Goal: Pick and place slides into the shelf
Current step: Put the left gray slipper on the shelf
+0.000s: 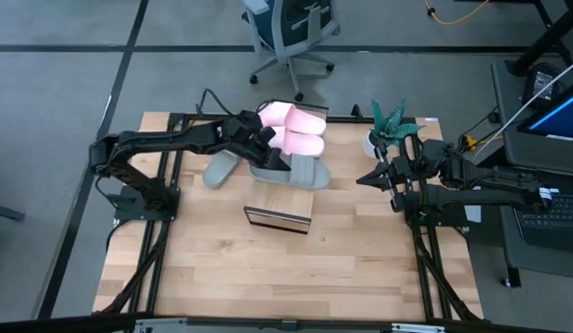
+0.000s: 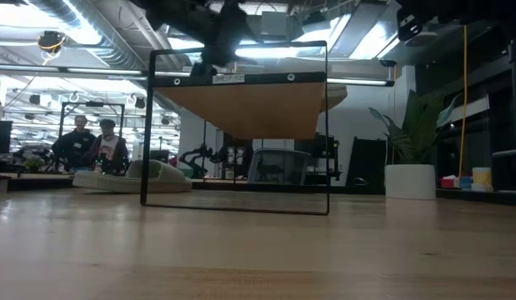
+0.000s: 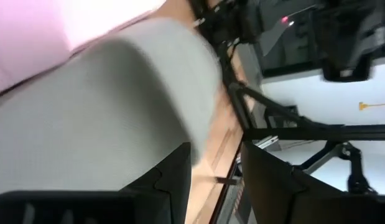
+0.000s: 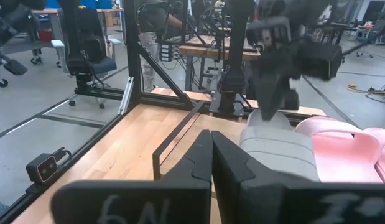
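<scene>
Shelf (image 1: 279,220) stands mid-table, slides on top. Left gripper (image 1: 264,141) hovers with fingers parted and empty over a grey-green slide (image 1: 300,170) beside two pink slides (image 1: 295,129), likely positioning. Right gripper (image 1: 367,178) waits clenched, empty.

The worktop (image 1: 203,268) lies bare from about four round to eight o'clock of the shelf (image 1: 279,219). From eleven to one o'clock, slides (image 1: 295,129) crowd the way, on top of the shelf. A potted plant (image 1: 390,125) stands at two o'clock.
</scene>
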Action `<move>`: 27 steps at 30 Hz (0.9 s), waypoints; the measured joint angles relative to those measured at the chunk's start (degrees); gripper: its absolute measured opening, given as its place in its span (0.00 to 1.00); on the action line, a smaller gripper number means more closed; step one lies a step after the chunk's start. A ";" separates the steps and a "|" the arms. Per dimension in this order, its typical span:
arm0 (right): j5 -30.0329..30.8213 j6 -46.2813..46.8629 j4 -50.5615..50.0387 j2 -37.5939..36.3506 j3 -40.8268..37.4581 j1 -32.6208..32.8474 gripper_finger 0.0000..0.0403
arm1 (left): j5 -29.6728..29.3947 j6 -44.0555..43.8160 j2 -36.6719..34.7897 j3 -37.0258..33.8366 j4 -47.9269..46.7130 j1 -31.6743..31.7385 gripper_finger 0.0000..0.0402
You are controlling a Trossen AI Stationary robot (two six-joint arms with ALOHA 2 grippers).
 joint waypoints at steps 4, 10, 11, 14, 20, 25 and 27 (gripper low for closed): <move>0.00 0.04 0.03 -0.01 0.00 0.01 0.01 | -2.41 0.11 -3.00 0.00 0.37 0.05 0.32; 0.00 0.22 0.39 -0.01 0.00 0.01 0.01 | -3.78 2.04 -6.76 0.02 -2.86 0.00 0.32; 0.00 0.22 0.48 -0.01 0.00 0.01 0.01 | -3.94 2.69 -7.23 0.04 -4.85 -0.22 0.32; 0.00 0.30 0.48 0.01 0.00 -0.02 0.01 | -5.08 4.63 -8.09 0.04 -12.39 -0.76 0.32; 0.00 0.50 0.57 0.01 0.00 -0.02 0.01 | -9.34 9.40 -9.52 0.03 -22.26 -2.20 0.32; 0.00 1.68 0.94 0.02 0.00 -0.01 0.01 | -9.93 10.26 -12.06 0.02 -24.14 -2.27 0.32; 0.00 1.78 1.01 0.02 0.00 -0.02 0.01 | -10.32 10.51 -13.20 0.02 -25.82 -2.27 0.31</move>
